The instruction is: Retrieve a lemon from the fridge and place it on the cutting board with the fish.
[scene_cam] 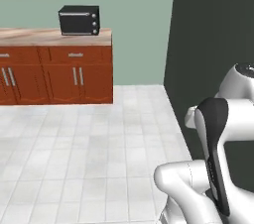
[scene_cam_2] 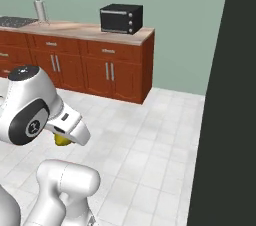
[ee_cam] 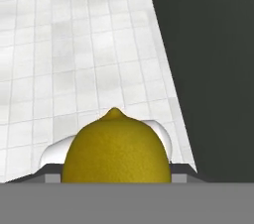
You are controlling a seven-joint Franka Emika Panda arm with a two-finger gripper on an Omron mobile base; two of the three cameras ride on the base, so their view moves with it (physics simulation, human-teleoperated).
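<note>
The lemon [ee_cam: 115,147] sits at the bottom centre of the hand view, nipple end up, pressed close against the camera: the fingers are evidently clenched on it from either side, though the fruit itself hides the tips. In the right base view the same lemon [scene_cam_2: 62,139] peeks out as a yellow patch at lower left, tucked under the white wrist of the folded arm, held well above the white tiled floor [scene_cam_2: 145,145]. That tucked, raised carry reads as a travelling posture, keeping the fruit secure and clear of furniture while the base drives.

A tall dark slab [scene_cam: 213,44] fills the right side of both base views (probably the fridge's side, though no handle or shelf shows to confirm it). Across the floor, in the upper left of the frames, red-brown cabinets [scene_cam_2: 107,72] carry a marbled tabletop [scene_cam_2: 85,31] with a black toaster oven [scene_cam_2: 121,18] on it.

By this evidence the retrieval looks done and the delivery remains; the cutting board and fish must first be brought into sight.
</note>
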